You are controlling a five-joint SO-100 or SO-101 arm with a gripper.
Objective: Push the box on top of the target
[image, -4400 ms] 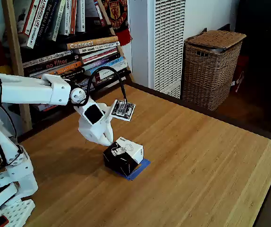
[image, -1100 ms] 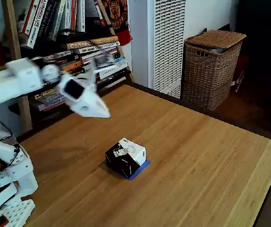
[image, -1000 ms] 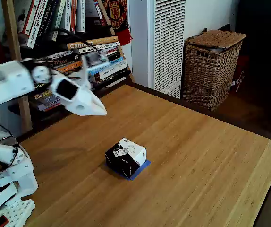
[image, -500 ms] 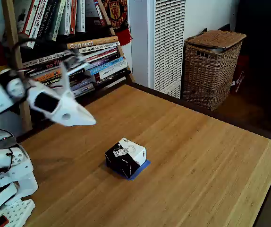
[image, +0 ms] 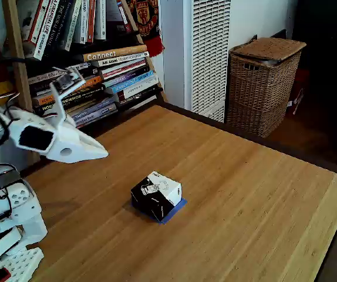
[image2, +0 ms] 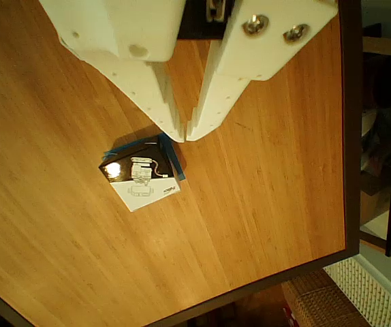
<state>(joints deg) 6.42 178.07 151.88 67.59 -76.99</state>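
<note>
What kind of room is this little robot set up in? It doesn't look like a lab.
Most likely a home, perhaps a living room or study. A bookshelf crammed with books stands behind the wooden table, and a wicker basket sits beside a white louvred appliance.

one box point(image: 156, 196), one blue tape target point(image: 176, 209), one wicker basket point(image: 262, 84), one white arm point(image: 16, 170), one end effector point(image2: 185, 134)

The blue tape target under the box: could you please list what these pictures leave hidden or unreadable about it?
- Target, fixed view: the box covers all but one blue corner.
- Target, other view: thin strips show; the box hides its interior.
- Box print: too small to read in either view.
</note>
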